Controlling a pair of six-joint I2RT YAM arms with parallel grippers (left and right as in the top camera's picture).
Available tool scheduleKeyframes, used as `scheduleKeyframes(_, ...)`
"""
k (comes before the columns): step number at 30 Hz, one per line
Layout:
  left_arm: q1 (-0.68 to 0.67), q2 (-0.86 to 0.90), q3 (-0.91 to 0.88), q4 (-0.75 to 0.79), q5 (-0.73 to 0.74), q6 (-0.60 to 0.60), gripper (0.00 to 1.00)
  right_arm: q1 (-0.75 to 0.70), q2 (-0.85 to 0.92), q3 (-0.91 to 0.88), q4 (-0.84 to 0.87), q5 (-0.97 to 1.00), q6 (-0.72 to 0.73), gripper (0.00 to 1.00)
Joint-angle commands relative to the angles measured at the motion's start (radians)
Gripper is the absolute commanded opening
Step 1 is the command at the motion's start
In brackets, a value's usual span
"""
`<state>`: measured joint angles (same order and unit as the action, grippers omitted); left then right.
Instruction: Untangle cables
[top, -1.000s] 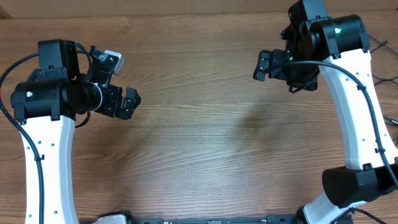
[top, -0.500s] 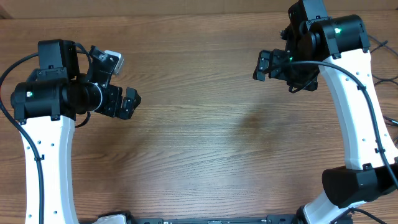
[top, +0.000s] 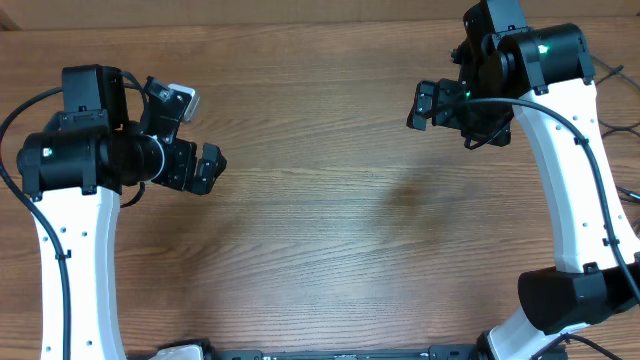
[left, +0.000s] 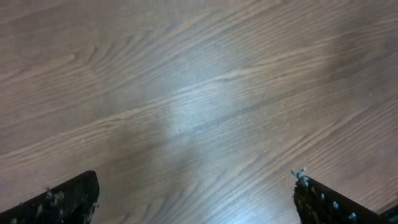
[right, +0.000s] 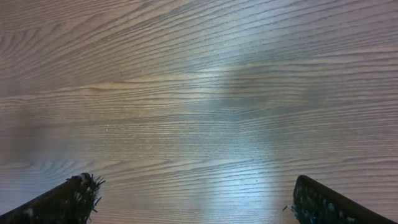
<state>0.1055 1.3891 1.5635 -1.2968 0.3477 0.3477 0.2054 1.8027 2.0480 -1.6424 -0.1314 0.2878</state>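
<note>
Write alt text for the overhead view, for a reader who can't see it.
Two white-and-black robot arms reach in from either side over a wooden table, with the left pincer and the right pincer both open and holding nothing. Loose black cables appear in this view.

You're looking down at the wooden table (right: 199, 74), its grain running side to side, a pale sheen at centre. Your right gripper (right: 194, 202) stands wide apart, one dark fingertip (right: 65, 202) in each bottom corner, flecked with light specks
</note>
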Motion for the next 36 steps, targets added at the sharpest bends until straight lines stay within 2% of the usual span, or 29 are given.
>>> scheduleKeyframes(1, 0.003, -0.079, -0.047, 0.038, 0.04, 0.011, 1.0, 0.003, -0.026, 0.021, 0.003, -0.008, -0.001, 1.0)
scheduleKeyframes(18, -0.019, -0.615, -0.722, 0.491, 0.13, 0.006, 1.0, 0.003, -0.026, 0.021, 0.003, -0.008, -0.001, 1.0)
scheduleKeyframes(21, -0.042, -0.714, -0.827, 0.611, 0.133, -0.04, 0.99, 0.003, -0.026, 0.021, 0.003, -0.008, -0.001, 1.0)
scheduleKeyframes(27, -0.069, -0.9, -1.011, 0.911, 0.146, -0.22, 1.0, 0.003, -0.026, 0.021, 0.003, -0.008, -0.001, 1.0)
scheduleKeyframes(36, -0.082, -1.111, -1.201, 1.206, 0.087, -0.233, 1.0, 0.003, -0.026, 0.021, 0.003, -0.008, -0.001, 1.0)
